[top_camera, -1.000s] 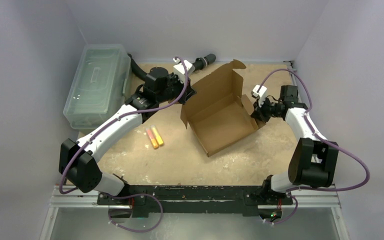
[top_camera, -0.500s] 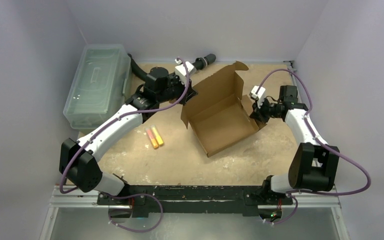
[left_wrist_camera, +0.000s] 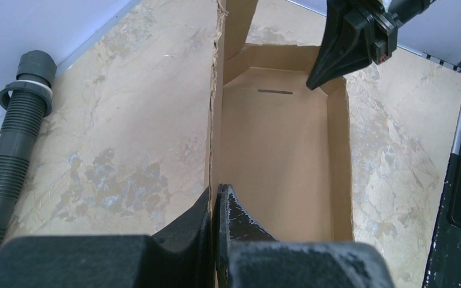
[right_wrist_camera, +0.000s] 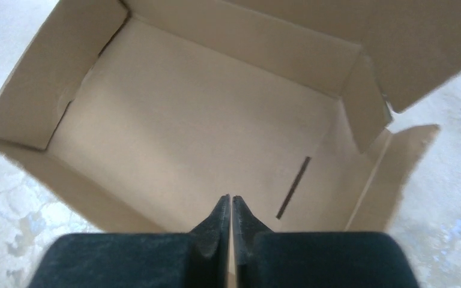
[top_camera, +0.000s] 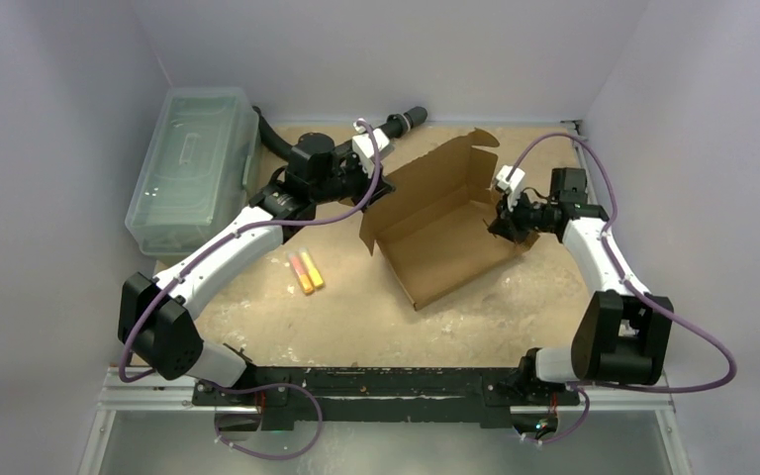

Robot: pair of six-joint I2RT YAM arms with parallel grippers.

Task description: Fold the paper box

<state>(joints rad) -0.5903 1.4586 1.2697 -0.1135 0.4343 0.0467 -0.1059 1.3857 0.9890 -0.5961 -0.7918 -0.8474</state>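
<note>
Bin stands far left against the wall, and the hose lies along the table's back edge. My left gripper is at the box's left rear corner. Its fingers are pressed together on the upright cardboard edge, which runs straight down into the gap between them, so it is pinching the box. Two sticks, yellow and orange, lie on the table near the box's left side, apart from it. The box sits right of centre, between my two grippers, open upward, its lid flap raised at the back. My right gripper is at the box's right wall with its tips over the rim and its fingers pressed together. Whether cardboard is nipped there I cannot tell.
</note>
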